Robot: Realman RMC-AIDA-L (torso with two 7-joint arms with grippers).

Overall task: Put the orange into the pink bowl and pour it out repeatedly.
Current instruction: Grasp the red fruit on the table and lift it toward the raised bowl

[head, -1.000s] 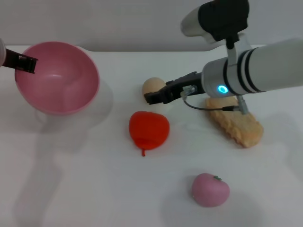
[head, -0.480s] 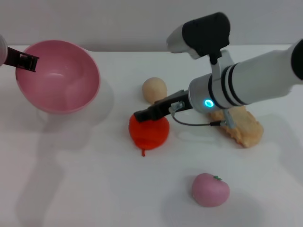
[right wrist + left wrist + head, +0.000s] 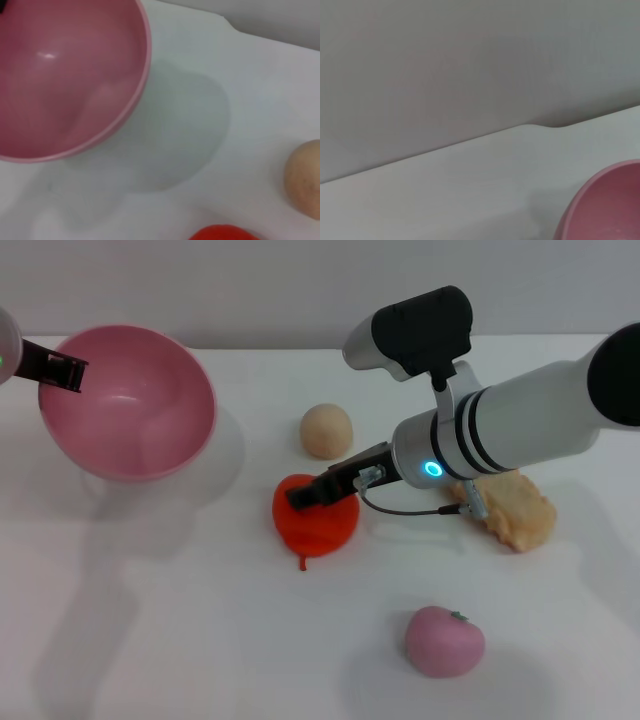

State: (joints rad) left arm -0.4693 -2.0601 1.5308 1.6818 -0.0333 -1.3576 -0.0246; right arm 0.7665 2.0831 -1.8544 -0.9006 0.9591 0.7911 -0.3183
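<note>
The orange (image 3: 318, 525) lies on the white table near the middle, its stem nub pointing toward me. My right gripper (image 3: 308, 495) sits low over the orange's top, at or just above its surface. The right wrist view catches only a sliver of the orange (image 3: 224, 233). At the far left, my left gripper (image 3: 58, 370) is shut on the rim of the pink bowl (image 3: 135, 405). The bowl hangs tilted above the table with its mouth facing me and nothing inside. Its rim also shows in the left wrist view (image 3: 607, 202), and its inside in the right wrist view (image 3: 60, 75).
A beige ball (image 3: 326, 430) rests just behind the orange and shows as well in the right wrist view (image 3: 305, 180). A breaded fried piece (image 3: 512, 512) lies under my right forearm. A pink peach-like toy (image 3: 444, 640) sits at the front right.
My right arm has swung left and down, from beside the beige ball to right over the orange. The left gripper and the bowl have shifted slightly right.
</note>
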